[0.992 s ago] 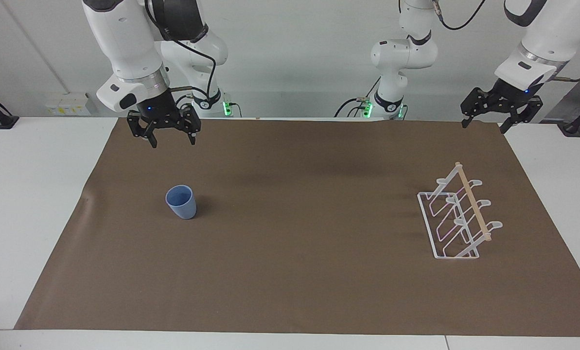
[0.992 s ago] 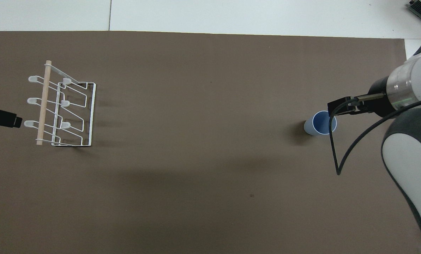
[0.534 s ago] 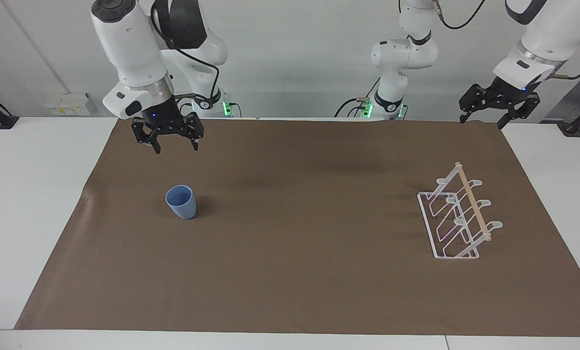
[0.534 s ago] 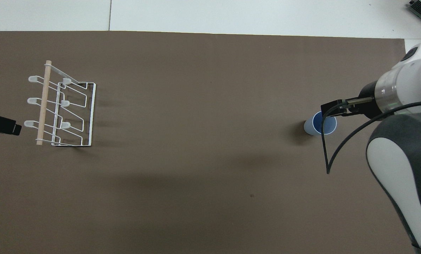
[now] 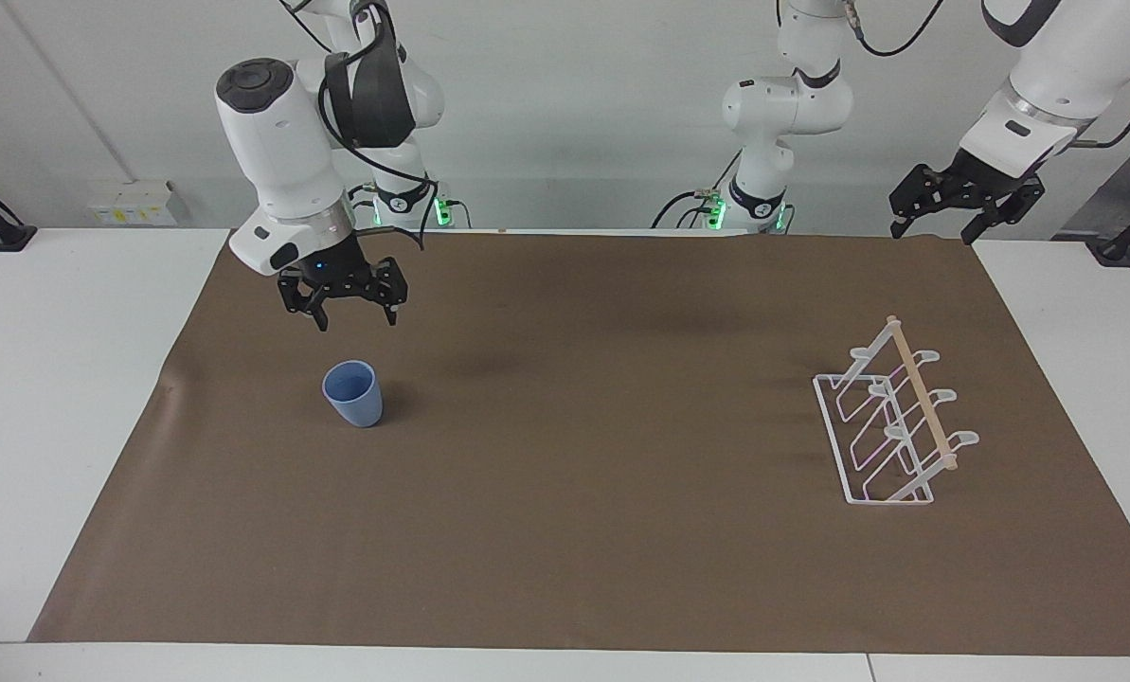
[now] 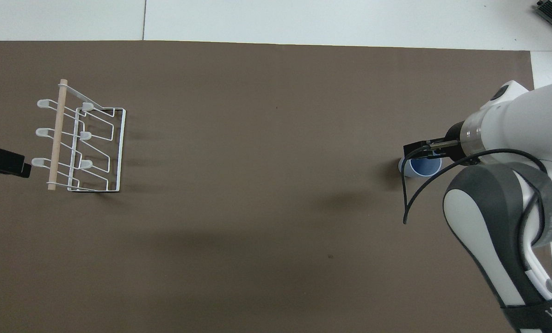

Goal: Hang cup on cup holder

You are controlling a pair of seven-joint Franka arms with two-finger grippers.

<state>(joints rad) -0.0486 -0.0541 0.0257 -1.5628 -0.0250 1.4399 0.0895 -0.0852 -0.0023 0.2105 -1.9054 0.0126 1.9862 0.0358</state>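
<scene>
Facing view: right gripper [image 5: 356, 320] raised over brown mat [image 5: 565, 530], above cup [image 5: 352, 394], not touching; fingers spread, empty. Left gripper [image 5: 934, 225] raised over mat corner at left arm's end, by robots' edge; fingers apart, empty, waiting. Cup upright, mouth up, axis vertical, nothing visible inside; toward right arm's end. Cup holder [image 5: 891, 421] near left arm's end, no cups on prongs; wooden dowel [image 5: 921, 393] running from robots' edge toward opposite edge.

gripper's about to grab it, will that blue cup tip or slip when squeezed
The cup stands upright on its narrower base, so a sideways nudge could tip it. Its smooth tapered wall may slip in the right gripper. It looks light.
</scene>
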